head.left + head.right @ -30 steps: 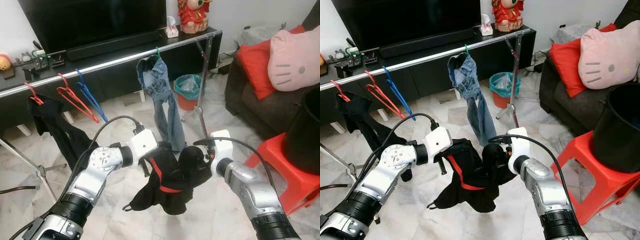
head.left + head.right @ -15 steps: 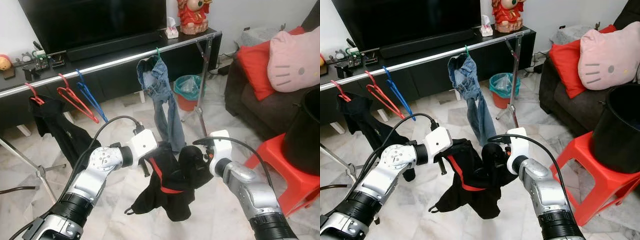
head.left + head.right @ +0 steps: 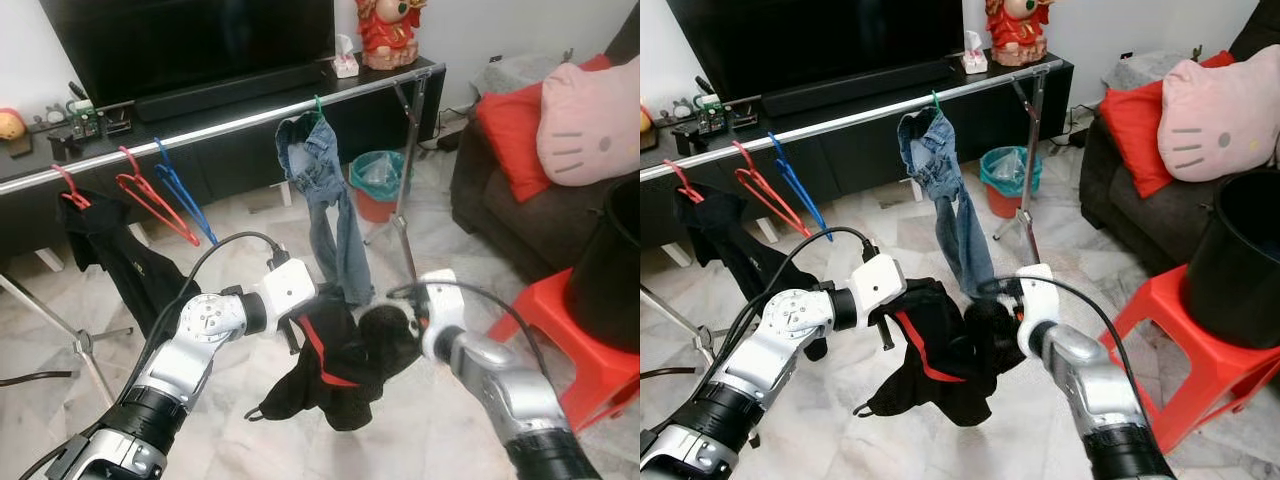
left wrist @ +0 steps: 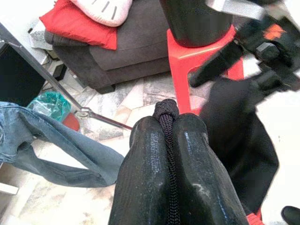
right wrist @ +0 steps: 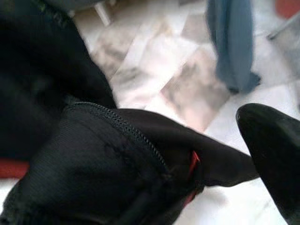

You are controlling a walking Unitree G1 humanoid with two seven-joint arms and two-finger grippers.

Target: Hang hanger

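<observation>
1. A long silver rail point(image 3: 200, 130) runs across the room in front of a dark TV counter point(image 3: 230, 150).
2. Blue jeans point(image 3: 325, 215) hang from the rail on a green hanger point(image 3: 316, 102).
3. Further along, a red hanger point(image 3: 150, 200) and a blue hanger point(image 3: 185, 195) hang bare on the rail, close together.
4. A black cloth with a red strip point(image 3: 335, 365) hangs in the air between the two arms, below the rail and in front of the jeans.
5. The left gripper point(image 4: 168, 154) has its fingers pressed tight together on a black edge of the cloth.
6. The right gripper point(image 3: 400, 320) is at the other side of the cloth. One black finger point(image 5: 276, 145) sticks out past the cloth, but I cannot tell if the fingers are pinching it.
</observation>
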